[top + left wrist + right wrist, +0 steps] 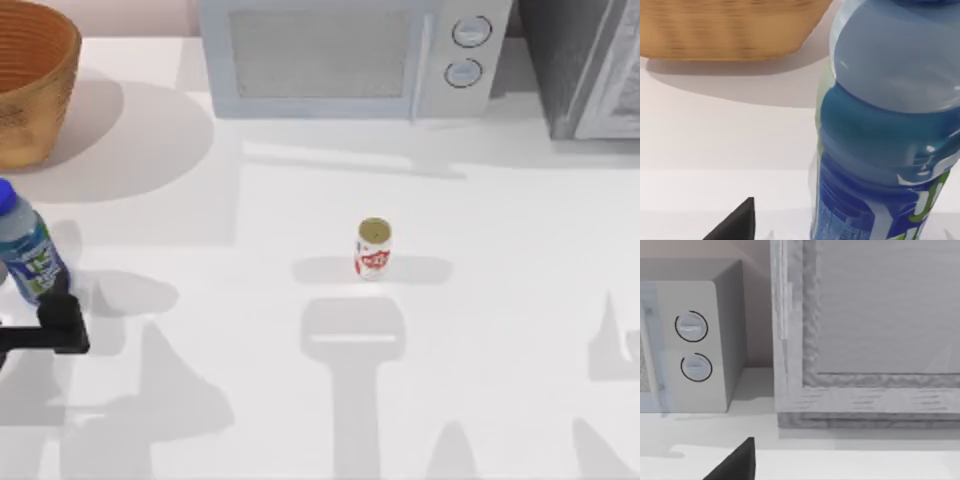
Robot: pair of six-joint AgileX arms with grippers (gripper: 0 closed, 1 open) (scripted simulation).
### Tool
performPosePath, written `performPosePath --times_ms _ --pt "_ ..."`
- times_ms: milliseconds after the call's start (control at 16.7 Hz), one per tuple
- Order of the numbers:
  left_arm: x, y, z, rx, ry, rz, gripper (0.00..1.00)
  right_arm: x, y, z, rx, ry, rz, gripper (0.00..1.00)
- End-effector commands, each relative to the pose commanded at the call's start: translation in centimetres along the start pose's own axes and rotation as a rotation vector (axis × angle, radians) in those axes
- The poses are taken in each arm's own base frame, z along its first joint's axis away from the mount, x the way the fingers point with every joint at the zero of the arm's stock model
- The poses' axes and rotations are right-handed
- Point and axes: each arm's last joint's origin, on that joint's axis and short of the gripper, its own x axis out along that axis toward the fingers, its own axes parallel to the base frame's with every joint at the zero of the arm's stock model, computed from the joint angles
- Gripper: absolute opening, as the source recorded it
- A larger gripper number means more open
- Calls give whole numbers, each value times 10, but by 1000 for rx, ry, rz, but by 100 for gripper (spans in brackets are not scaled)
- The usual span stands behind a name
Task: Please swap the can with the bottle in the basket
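White tabletop (500,250) runs under everything, with a microwave (345,55) at the back and a grey cabinet (590,65) beside it, both seen closer from the right wrist. Wicker basket (30,80) sits at the far left corner. Near the left edge, below the basket, the bottle (25,245) is upright; the left wrist view shows its label up close with the basket behind. Whether the left gripper (40,320) is clamped on the bottle I cannot tell. Mid-table, the can (373,248) stands alone, upright.
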Motion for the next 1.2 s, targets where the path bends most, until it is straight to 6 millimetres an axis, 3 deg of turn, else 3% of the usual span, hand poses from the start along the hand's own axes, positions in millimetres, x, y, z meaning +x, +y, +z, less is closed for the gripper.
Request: performPosePath --times_ms 660,1200 --pt "7 0 -1 5 -26 -4 100 0 0 0 0 0 0 100" --pt "66 0 1 5 -28 -3 100 0 0 0 0 0 0 100"
